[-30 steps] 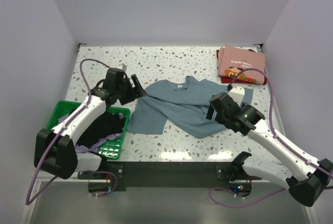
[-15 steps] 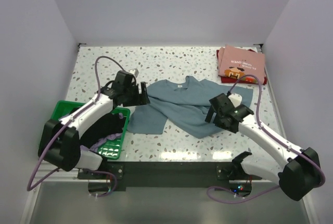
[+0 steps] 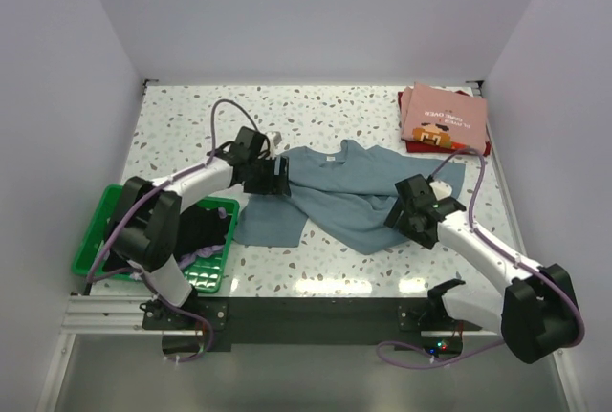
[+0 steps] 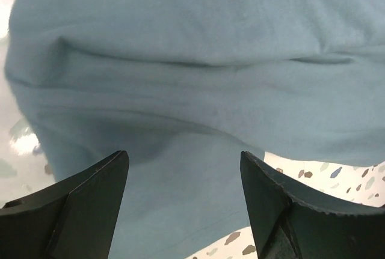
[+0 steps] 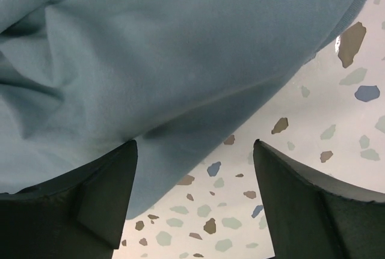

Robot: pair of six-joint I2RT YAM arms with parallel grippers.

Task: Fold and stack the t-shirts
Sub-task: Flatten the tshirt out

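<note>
Seen from above, both wrists hide their own fingertips. The left gripper (image 4: 182,158) and right gripper (image 5: 194,146) stand wide over the grey-blue t-shirt (image 3: 335,204), pinching no cloth.

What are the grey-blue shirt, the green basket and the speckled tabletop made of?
The dusty grey-blue t-shirt looks like soft, matte cotton-type knit: it rumples into gentle folds and has a stitched collar. The green basket seems moulded plastic, with a grid of openings. The white speckled tabletop looks like terrazzo or a printed laminate; the pictures leave that open.
</note>
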